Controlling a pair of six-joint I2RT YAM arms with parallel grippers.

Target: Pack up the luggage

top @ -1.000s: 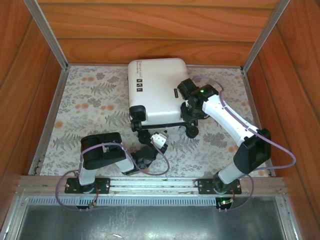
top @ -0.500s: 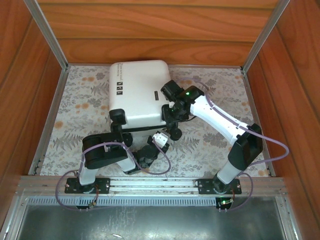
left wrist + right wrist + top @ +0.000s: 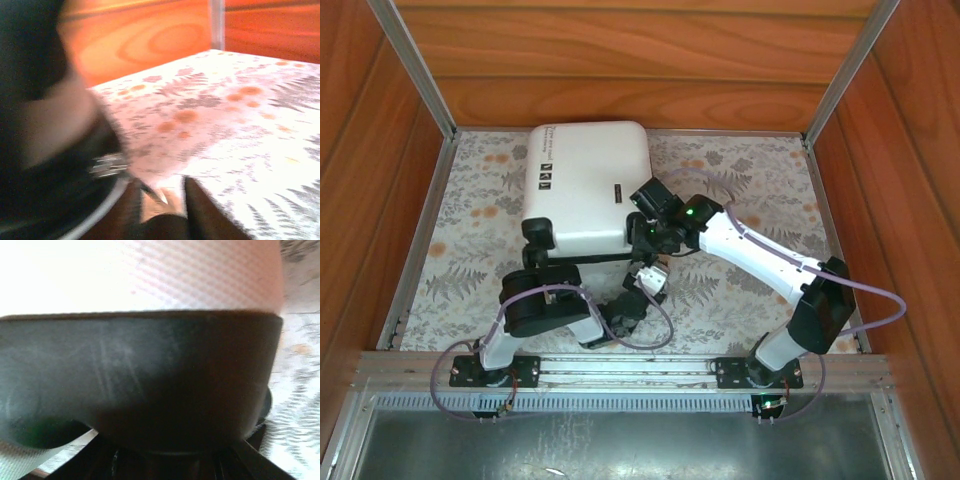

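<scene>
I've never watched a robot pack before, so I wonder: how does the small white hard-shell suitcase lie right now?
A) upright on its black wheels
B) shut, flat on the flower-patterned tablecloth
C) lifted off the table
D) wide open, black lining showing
B: from above, the small white hard-shell suitcase shows one unbroken white shell with no lining, lying flat on the flower-patterned tablecloth, its black wheels at the edge nearest the arms.
</scene>
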